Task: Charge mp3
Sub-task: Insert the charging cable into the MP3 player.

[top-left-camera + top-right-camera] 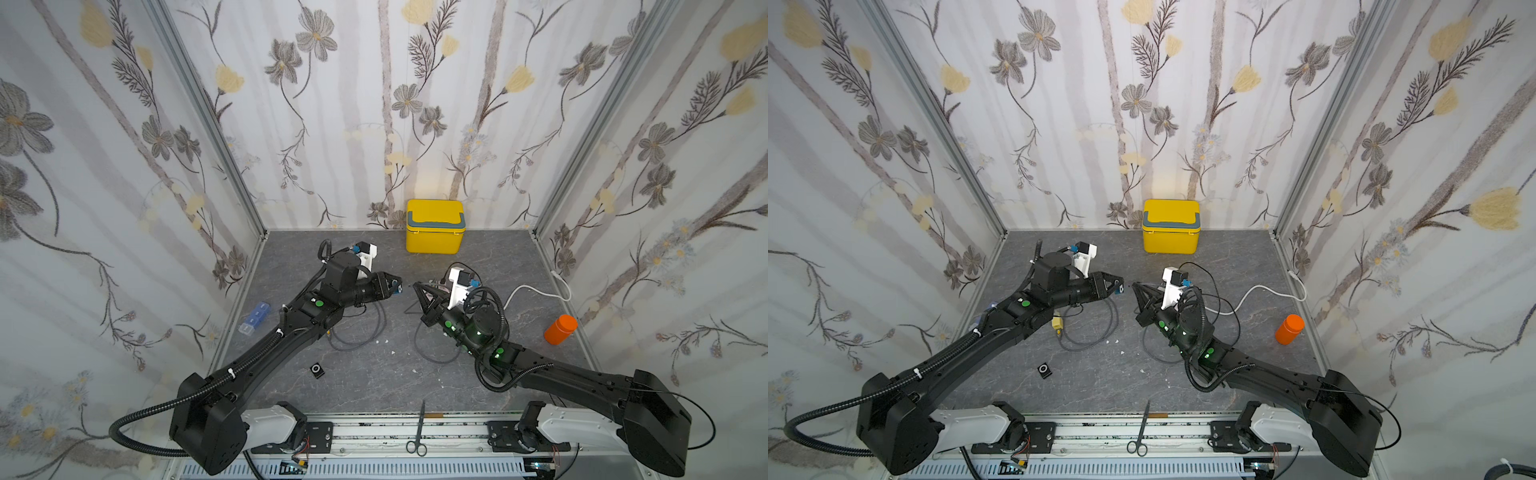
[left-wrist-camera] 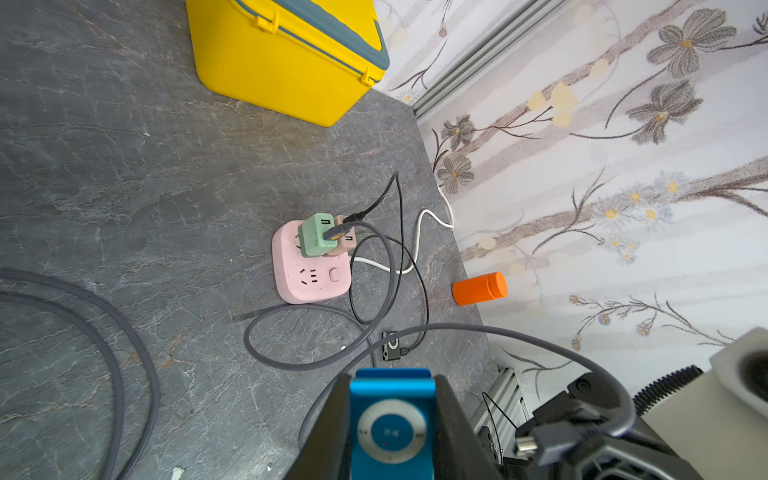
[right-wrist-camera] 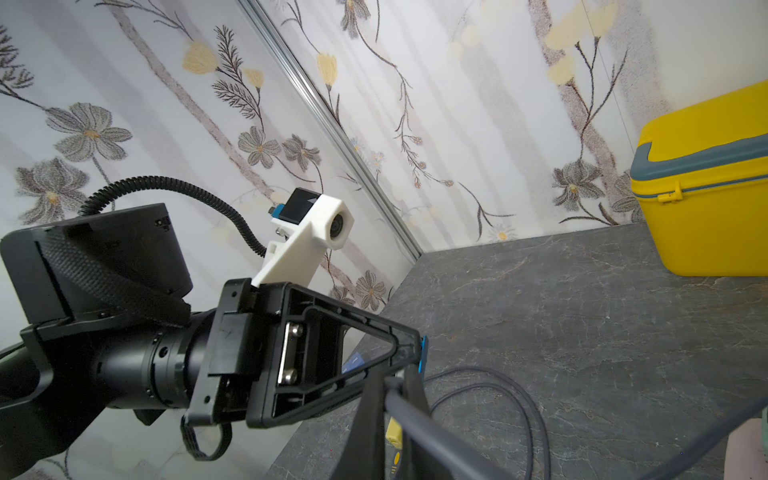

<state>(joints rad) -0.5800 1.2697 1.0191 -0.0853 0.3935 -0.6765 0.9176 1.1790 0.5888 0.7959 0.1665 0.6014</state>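
My left pincer (image 1: 397, 287) is closed partway on a blue mp3 player (image 2: 390, 428), held above the middle of the tabletop (image 1: 374, 386). In both top views the player is only a blue speck at the fingertips, and the left wrist view cuts off its lower end. The right pincer (image 1: 415, 285) faces it, just apart, clamped tight on a grey cable (image 3: 440, 432) whose small plug (image 2: 534, 446) sticks out of the grip. I cannot tell whether plug and player line up.

In the top views the right arm hides most of the pink power strip (image 2: 311, 270). The left wrist view shows it with a green charger (image 2: 318, 235) plugged in. A small dark player (image 2: 390, 347), blurred, lies near the strip on a thin black lead. Another black player (image 1: 317, 370) lies alone nearer me.

The tabletop is dark grey and stone-patterned, walled on three sides by flowered wallpaper. A yellow box (image 1: 434, 226) stands against the back wall, an orange bottle (image 1: 561, 329) near the right wall, and a blue pill case (image 1: 254, 318) by the left wall. Scissors (image 1: 419, 432) lie on the front rail. Cable loops crowd the middle; the front centre is open.
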